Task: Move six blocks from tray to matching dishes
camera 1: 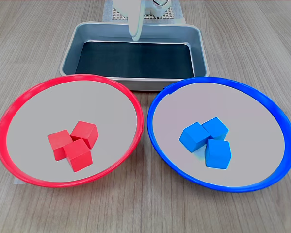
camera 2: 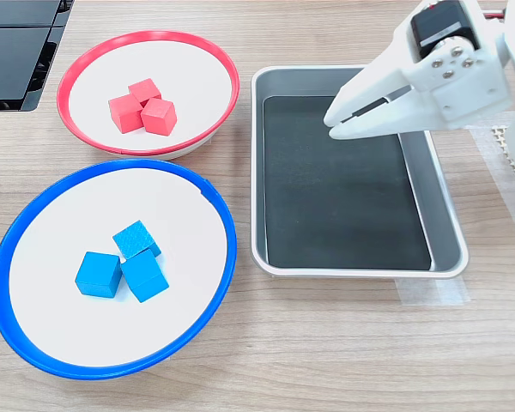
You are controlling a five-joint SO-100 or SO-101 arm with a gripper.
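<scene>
Red and blue are already sorted: three red blocks (camera 1: 71, 142) sit touching one another in a cluster near the middle of the red-rimmed dish (camera 1: 9, 114), and three blue blocks (camera 1: 207, 140) huddle the same way inside the blue-rimmed dish (camera 1: 276, 114), each colour in its matching rim. The silver tray (camera 2: 446, 232), just beyond the two dishes in the first exterior view, shows only its bare black bottom, so by this look all six cubes are out of it and the sorting seems finished. In the second exterior view the white gripper (camera 2: 330, 126) hangs above the tray near its far end, its jaws only a narrow slit apart and nothing between them; an empty gripper over an empty tray fits an arm with no block left to fetch. The shallow sloping walls of the dishes probably explain why the cubes gathered at the centres. The dishes stand just beside each other on the wooden desk (camera 1: 145, 208).
</scene>
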